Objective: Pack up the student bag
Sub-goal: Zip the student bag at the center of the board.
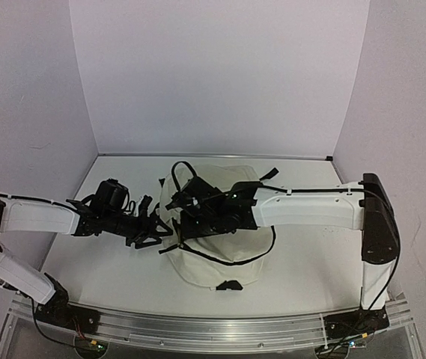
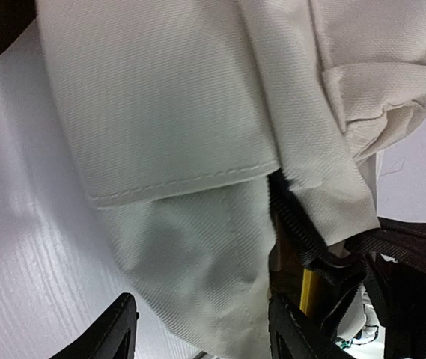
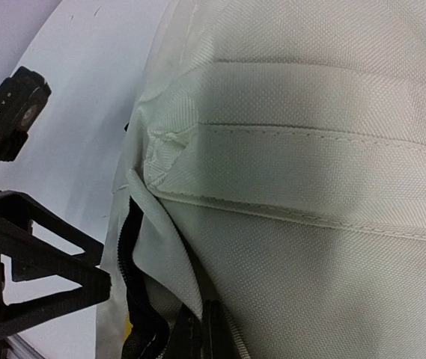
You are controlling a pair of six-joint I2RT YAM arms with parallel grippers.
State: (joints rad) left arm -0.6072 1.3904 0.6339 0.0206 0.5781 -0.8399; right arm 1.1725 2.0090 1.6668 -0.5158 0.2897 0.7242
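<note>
Qty: 1 student bag (image 1: pixel 220 263), 1 table (image 1: pixel 310 262), 2 grippers – left gripper (image 1: pixel 156 224) & right gripper (image 3: pixel 200 329).

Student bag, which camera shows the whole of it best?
The top external view: the student bag lies on the table with most of its outline visible, its middle hidden by the right arm. Both wrist views show mostly close-up cream fabric and a stretch of black zipper.

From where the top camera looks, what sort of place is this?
Probably a robot test booth: plain pale walls enclose a white table, a left arm and a right arm are mounted on a metal rail at its near edge, and a student bag lies on it.
</note>
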